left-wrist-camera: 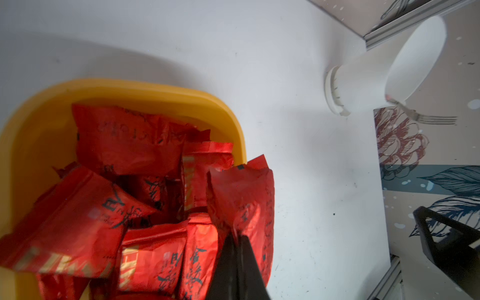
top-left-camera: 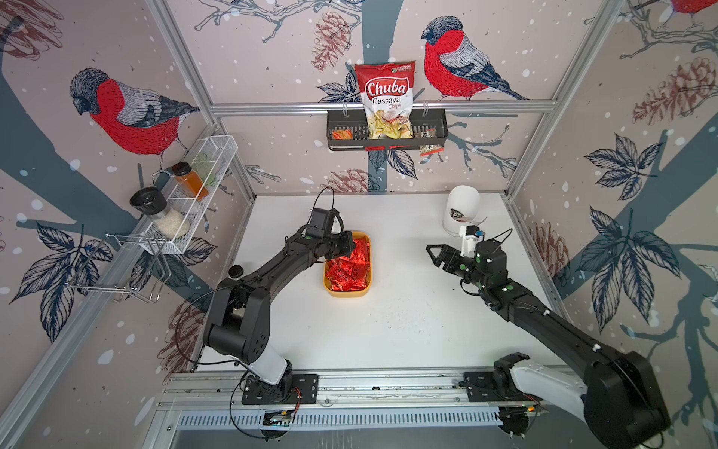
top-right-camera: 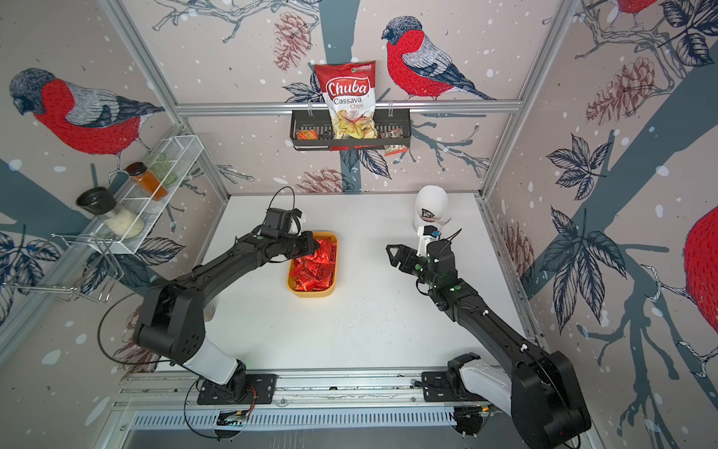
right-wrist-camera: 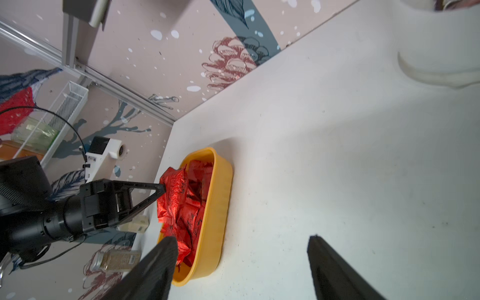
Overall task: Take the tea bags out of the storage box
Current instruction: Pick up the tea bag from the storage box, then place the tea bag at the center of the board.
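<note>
The mustard-yellow storage box sits left of the table's middle and holds several shiny red tea bags. My left gripper reaches over the box's far end. In the left wrist view the left gripper is shut on the crimped end of one tea bag, held up over the box rim. The right wrist view shows the same pinch. My right gripper hangs open and empty over bare table to the right of the box.
A white cup with a fork in it stands at the back right. A black wall basket holds a Chuba chips bag. On the left wall a white wire rack carries jars. A spice jar stands by the left wall.
</note>
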